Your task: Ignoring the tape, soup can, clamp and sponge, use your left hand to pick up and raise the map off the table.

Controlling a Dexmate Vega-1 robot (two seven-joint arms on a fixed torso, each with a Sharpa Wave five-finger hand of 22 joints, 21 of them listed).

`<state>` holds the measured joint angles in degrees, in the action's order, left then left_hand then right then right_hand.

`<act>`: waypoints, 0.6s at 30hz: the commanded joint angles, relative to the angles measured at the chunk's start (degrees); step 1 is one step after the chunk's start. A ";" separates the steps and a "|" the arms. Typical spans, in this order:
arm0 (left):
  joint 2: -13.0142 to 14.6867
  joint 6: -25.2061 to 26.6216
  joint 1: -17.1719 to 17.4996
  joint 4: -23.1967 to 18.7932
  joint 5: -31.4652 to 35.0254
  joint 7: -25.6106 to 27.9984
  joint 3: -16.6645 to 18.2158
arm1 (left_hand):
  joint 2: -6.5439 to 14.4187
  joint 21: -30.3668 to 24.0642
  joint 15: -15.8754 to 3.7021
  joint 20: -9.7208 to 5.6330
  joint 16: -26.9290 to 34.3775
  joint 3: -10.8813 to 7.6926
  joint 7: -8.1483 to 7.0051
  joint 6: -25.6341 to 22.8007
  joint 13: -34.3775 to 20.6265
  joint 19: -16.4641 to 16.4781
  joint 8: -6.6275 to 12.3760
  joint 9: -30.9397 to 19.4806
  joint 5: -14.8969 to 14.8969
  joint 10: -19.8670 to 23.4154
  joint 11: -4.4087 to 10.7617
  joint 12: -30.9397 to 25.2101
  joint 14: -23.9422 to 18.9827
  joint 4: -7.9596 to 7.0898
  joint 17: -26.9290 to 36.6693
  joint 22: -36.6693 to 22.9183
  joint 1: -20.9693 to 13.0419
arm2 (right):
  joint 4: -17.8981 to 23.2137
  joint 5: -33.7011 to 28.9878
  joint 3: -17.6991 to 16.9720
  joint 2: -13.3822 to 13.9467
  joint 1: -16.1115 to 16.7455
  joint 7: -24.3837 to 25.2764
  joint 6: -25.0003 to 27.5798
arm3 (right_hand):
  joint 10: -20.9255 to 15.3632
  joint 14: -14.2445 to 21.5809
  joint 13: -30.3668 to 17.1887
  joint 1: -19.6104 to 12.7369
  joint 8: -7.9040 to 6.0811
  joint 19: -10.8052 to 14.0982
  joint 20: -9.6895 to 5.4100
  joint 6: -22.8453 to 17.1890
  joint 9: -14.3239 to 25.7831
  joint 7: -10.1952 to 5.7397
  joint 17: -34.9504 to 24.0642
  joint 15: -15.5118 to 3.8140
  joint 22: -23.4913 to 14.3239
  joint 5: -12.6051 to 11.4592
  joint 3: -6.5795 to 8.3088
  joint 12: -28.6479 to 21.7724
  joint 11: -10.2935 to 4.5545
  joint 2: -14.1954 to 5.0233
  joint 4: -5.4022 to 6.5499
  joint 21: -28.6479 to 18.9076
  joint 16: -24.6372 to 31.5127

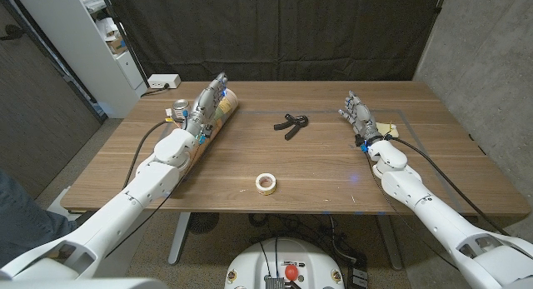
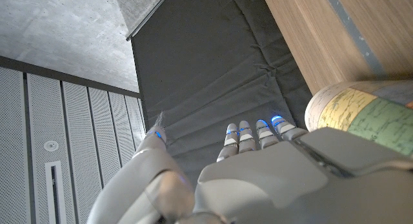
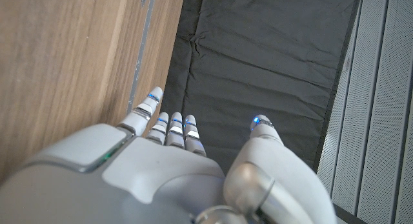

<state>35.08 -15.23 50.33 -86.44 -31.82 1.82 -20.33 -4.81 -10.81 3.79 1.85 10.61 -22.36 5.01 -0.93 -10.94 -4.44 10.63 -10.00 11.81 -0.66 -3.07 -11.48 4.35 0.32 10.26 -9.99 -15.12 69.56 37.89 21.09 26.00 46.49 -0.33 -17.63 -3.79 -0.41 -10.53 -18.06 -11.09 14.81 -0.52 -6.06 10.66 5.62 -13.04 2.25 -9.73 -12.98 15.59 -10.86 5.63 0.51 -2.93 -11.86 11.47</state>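
One rolled yellow-green paper map tube lies against open left hand; fingers spread, gripping nothing. Likely light, crushable, rolls easily; wrap mid-tube gently.

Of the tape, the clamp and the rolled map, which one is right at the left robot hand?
The rolled map, lying against the left robot hand. The clamp and tape sit apart mid-table.

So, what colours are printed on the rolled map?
Pale yellow and green patches with fine lines on the map, best seen in the left wrist view.

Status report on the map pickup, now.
Left hand open beside map, no grip. Right hand open, idle. Map on table. Can close by.
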 commanded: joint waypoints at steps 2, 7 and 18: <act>2.08 -0.73 1.77 -3.04 2.42 2.28 1.42 | 0.66 -0.09 0.35 -0.02 0.15 -0.29 0.15 -0.33 -0.07 -0.33 0.30 -0.22 -0.05 0.05 -0.54 -0.35 0.07 0.39 0.11 -0.32 -0.20 | 0.01 0.19 -0.33 -0.38 -0.26 1.29 0.42 | -0.36 0.36 -0.19 -0.16 -0.47 0.44 0.16 -0.46 0.20 0.03 -0.01 0.25 -0.16 -0.25 0.09 -0.42 0.18 -0.46 -0.24 0.14 0.34; 2.42 -1.20 2.23 -3.48 2.63 2.56 1.99 | 0.76 -0.11 0.35 0.03 0.16 -0.33 0.18 -0.29 -0.07 -0.36 0.27 -0.23 -0.09 0.16 -0.45 -0.40 0.03 0.46 0.11 -0.33 -0.29 | 0.01 0.13 -0.36 -0.47 -0.22 1.63 0.41 | -0.63 0.51 -0.19 -0.10 -0.56 0.62 0.20 -0.75 0.20 0.01 0.01 0.32 -0.17 -0.23 0.02 -0.51 0.24 -0.52 -0.23 0.11 0.42; 2.73 -2.24 2.99 -4.43 1.97 2.07 3.01 | 0.99 -0.17 0.27 0.16 0.23 -0.40 0.19 -0.65 -0.08 -0.46 0.37 -0.23 -0.23 0.49 -0.47 -0.54 -0.19 0.69 0.11 -0.34 -0.54 | -0.19 -0.05 -0.34 -0.49 -0.50 1.57 0.19 | -0.88 0.72 -0.20 -0.11 -0.61 0.75 0.20 -1.02 0.20 0.03 0.07 0.30 -0.17 -0.21 -0.07 -0.57 0.24 -0.62 -0.30 0.14 0.51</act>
<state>37.29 -16.52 52.53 -89.81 -29.71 3.95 -18.25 -4.43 -10.81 3.79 1.85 10.61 -22.59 5.01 -0.92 -10.94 -4.44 10.63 -10.00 11.81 -0.44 -3.28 -11.48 4.35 0.55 10.26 -10.22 -15.50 69.52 37.95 20.79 25.63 46.24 1.01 -17.41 -4.31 0.12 -10.53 -18.06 -11.53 15.00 -0.31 -6.46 10.67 5.63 -13.05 2.35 -9.72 -12.98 15.59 -10.86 5.73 0.51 -2.93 -11.86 11.70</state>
